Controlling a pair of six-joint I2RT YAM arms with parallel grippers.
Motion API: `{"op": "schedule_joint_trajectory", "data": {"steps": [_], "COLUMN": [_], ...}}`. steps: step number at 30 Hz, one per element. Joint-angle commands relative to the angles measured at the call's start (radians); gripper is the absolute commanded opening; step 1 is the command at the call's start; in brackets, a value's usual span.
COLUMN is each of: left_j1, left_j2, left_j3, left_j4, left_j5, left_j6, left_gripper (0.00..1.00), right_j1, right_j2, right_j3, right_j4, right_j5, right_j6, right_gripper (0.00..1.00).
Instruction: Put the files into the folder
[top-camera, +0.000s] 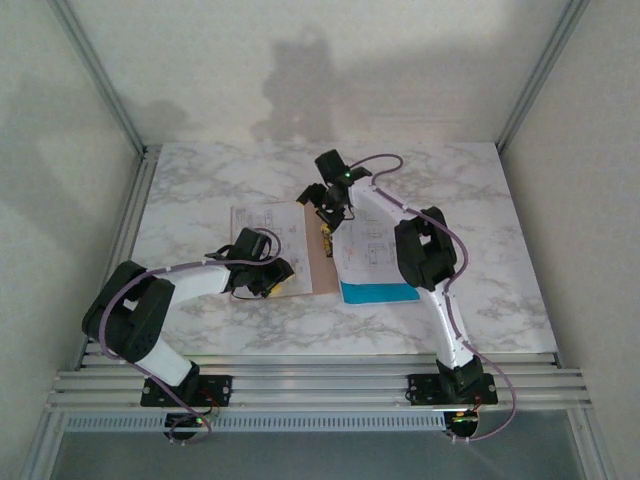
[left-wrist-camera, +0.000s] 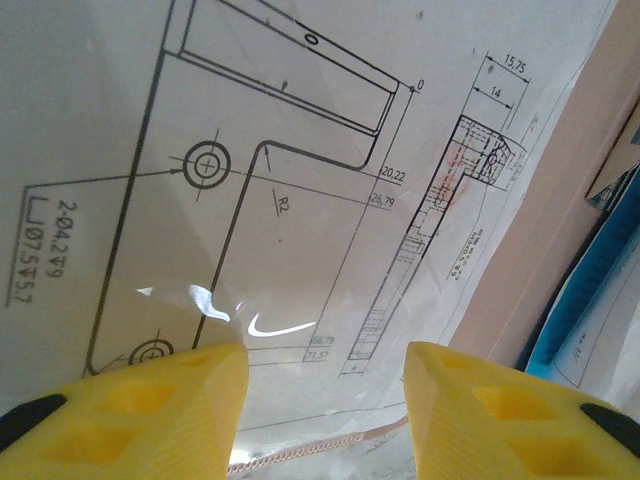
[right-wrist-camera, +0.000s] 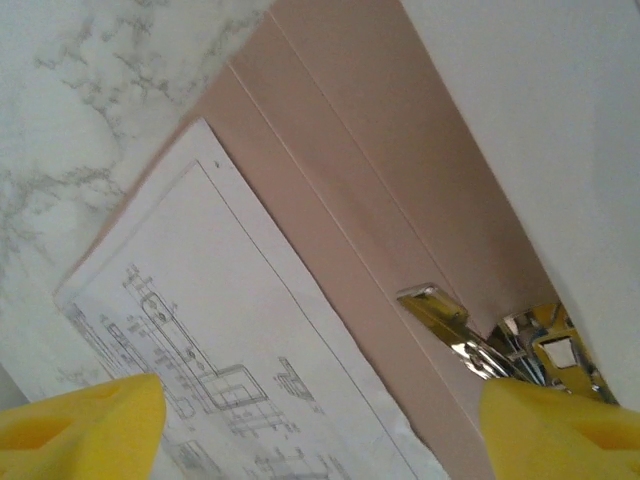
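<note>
Two yellow fingers (left-wrist-camera: 150, 410) of the left gripper (left-wrist-camera: 325, 400) stand partly apart, released, with nothing between them. Directly below them lies one of the papers (left-wrist-camera: 300, 180), white and printed with a line drawing, with a patch of glare on its surface. To the right of it the pink-brown folder (left-wrist-camera: 560, 190) shows as a bare strip. Beyond that strip is the edge of a blue sheet (left-wrist-camera: 585, 290).

The right gripper (right-wrist-camera: 320, 440) has its fingers spread wide, also released, gripping nothing. Below it a printed page lies on the folder, with bare card next to it. A metal clip (right-wrist-camera: 445, 315) sits on that card.

Seen from above, the folder lies open near the middle of the marble table (top-camera: 200, 180). One group of papers lies left of the bare strip. Another lies to its right, with the blue sheet at the near edge. The left gripper is over the near edge of the left group. The right gripper is over the far end of the strip.
</note>
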Motion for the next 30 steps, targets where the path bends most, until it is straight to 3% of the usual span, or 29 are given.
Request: {"op": "schedule_joint_trajectory", "data": {"steps": [1, 5, 10, 16, 20, 23, 30], "left_j1": [0.014, 0.014, 0.015, 0.006, -0.026, -0.070, -0.171], "left_j2": [0.022, 0.021, 0.012, -0.008, 0.019, 0.056, 0.147], "left_j3": [-0.031, -0.026, -0.004, 0.105, 0.182, 0.217, 0.274], "left_j4": [-0.180, -0.187, -0.207, -0.256, -0.234, -0.185, -0.086], "left_j5": [-0.082, -0.083, -0.093, -0.099, -0.043, 0.005, 0.051], "left_j6": [0.002, 0.004, 0.015, 0.046, 0.046, 0.020, -0.052], "left_gripper": [0.47, 0.47, 0.50, 0.57, 0.59, 0.60, 0.61], "right_j1": [-0.012, -0.019, -0.024, -0.052, -0.080, -0.093, -0.120], "right_j2": [0.075, 0.064, -0.080, -0.350, -0.483, -0.518, -0.506], "right_j3": [0.125, 0.129, 0.003, -0.338, -0.593, -0.730, -0.873], "right_j4": [-0.012, -0.001, 0.071, 0.139, 0.197, 0.248, 0.289], "right_j5": [-0.044, -0.048, -0.003, 0.068, 0.042, 0.009, 0.010], "right_j6": [-0.019, -0.025, -0.060, -0.101, -0.096, -0.069, -0.032], "right_gripper": [0.82, 0.81, 0.81, 0.80, 0.80, 0.80, 0.81]}}
